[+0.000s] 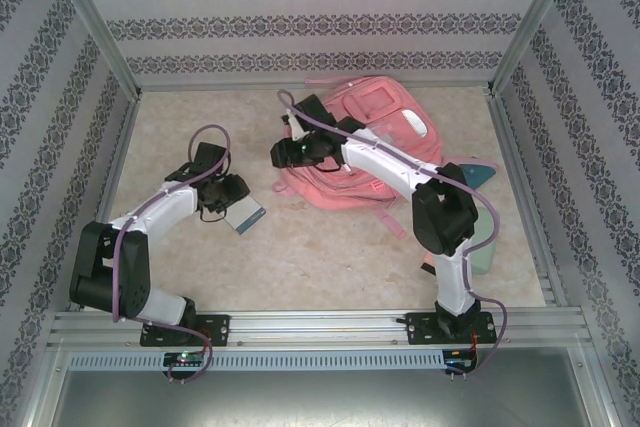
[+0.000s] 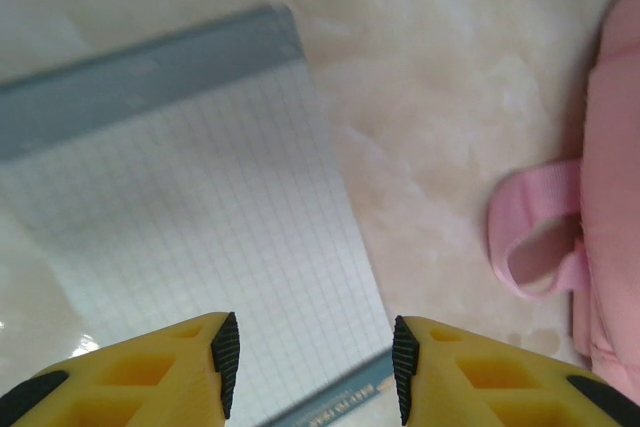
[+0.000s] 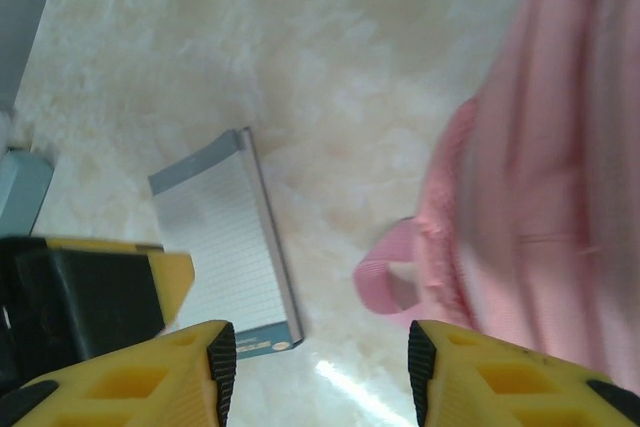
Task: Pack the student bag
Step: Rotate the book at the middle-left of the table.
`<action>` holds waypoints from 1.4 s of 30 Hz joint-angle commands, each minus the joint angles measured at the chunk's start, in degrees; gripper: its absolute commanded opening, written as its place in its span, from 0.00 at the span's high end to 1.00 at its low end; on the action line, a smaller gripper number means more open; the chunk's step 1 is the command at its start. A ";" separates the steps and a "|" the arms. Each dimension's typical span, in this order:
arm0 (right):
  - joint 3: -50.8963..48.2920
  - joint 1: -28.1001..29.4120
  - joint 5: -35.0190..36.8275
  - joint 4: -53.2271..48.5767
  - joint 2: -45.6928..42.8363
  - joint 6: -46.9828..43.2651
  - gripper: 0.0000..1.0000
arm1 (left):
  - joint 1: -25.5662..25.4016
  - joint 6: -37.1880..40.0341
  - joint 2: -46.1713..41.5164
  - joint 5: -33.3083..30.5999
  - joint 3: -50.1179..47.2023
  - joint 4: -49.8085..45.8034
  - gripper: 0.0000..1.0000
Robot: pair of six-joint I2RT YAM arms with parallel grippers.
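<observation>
The student bag [image 1: 400,117] lay flat toward the far side of the table [image 1: 330,257], a little right of centre, a big pink backpack with a white patch on its upper face. The right arm stretched across it from the near right corner. A teal item [image 1: 482,173] poked out at the bag's right edge, partly hidden by that arm.

To the left of the bag, and apart from it, a notepad [image 1: 250,215] of squared paper with a grey-blue strip along one end lay flat on the pale marbled tabletop. The left gripper [image 1: 226,193] hung right over the pad. From its wrist camera the yellow fingers [image 2: 170,367] stood moderately apart with nothing between the black pads, and the gridded sheet showed below the gap. The tips were clear of the paper.

The right gripper [image 1: 285,152] was at the bag's left edge, pointing down at the table. Its fingers [image 3: 170,372] were likewise spread about halfway and empty. Below them were the bare table between pad and bag, and a small pink loop [image 3: 385,282] sticking out from the bag's side.
</observation>
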 commanded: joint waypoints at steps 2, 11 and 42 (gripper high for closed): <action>0.22 2.75 -2.12 1.63 1.63 2.49 0.49 | 5.97 4.68 1.49 -2.14 2.62 -3.31 0.53; -2.70 5.95 -2.83 2.47 2.23 3.38 0.49 | 13.79 6.87 12.84 5.52 7.74 3.77 0.47; -13.75 2.82 -3.23 8.55 2.53 9.00 0.49 | 4.80 -3.94 -0.65 10.64 -15.94 10.11 0.51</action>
